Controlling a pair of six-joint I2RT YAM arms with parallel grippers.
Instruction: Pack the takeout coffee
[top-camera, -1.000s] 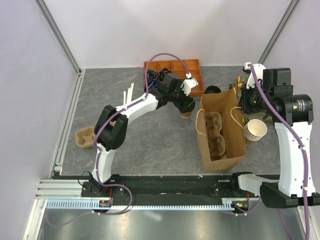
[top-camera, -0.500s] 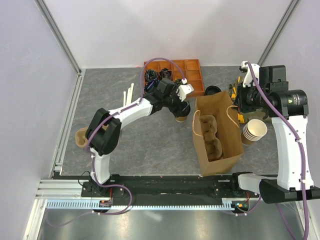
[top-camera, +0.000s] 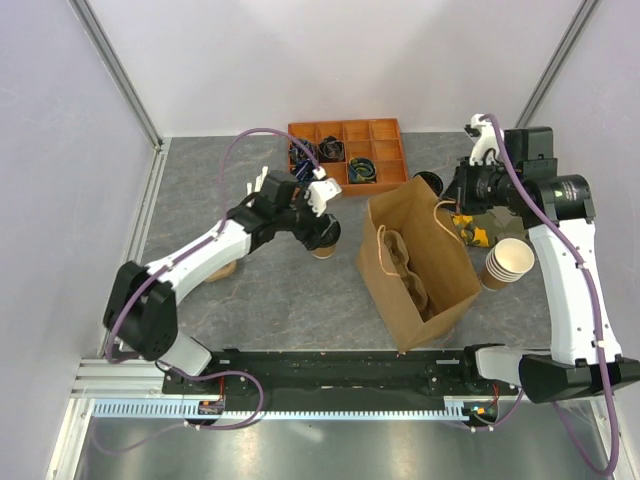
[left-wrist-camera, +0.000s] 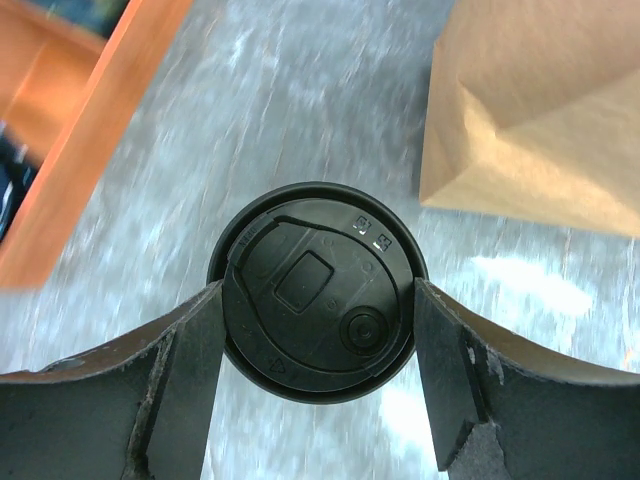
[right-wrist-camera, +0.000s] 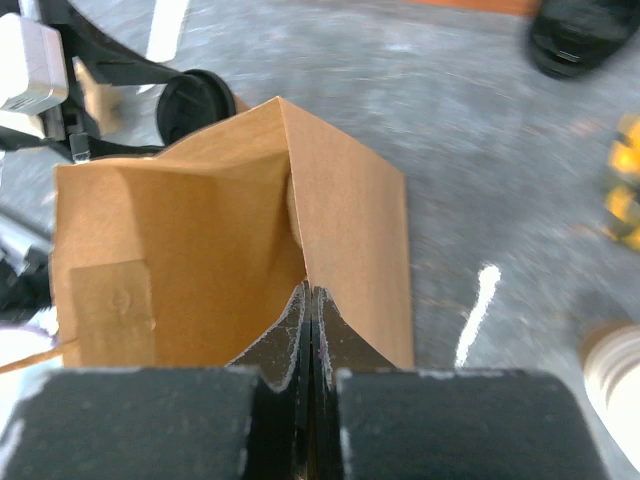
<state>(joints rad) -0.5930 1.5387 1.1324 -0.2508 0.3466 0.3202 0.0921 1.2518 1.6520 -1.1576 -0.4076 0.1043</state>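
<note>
The takeout coffee (top-camera: 323, 243), a tan cup under a black lid (left-wrist-camera: 300, 280), is held just above the grey table left of the brown paper bag (top-camera: 425, 250). My left gripper (left-wrist-camera: 318, 292) straddles it from above, both fingers pressed against the lid's sides. My right gripper (right-wrist-camera: 312, 295) is shut on the bag's far top edge (right-wrist-camera: 340, 200) and holds the bag (right-wrist-camera: 190, 260) open and tilted. A moulded cup carrier (top-camera: 405, 272) lies inside the bag. The right wrist view also shows the coffee's lid (right-wrist-camera: 195, 100) beyond the bag.
An orange compartment tray (top-camera: 385, 130) sits at the back. Black lids (top-camera: 428, 181) and a yellow item (top-camera: 476, 233) lie behind the bag, and a stack of tan cups (top-camera: 508, 262) is to its right. White sticks (top-camera: 258, 185) lie at the left.
My left gripper narrowed onto the coffee and moved with it left and toward the near edge. My right gripper pulled the bag's top edge left, and the bag shifted and tilted that way.
</note>
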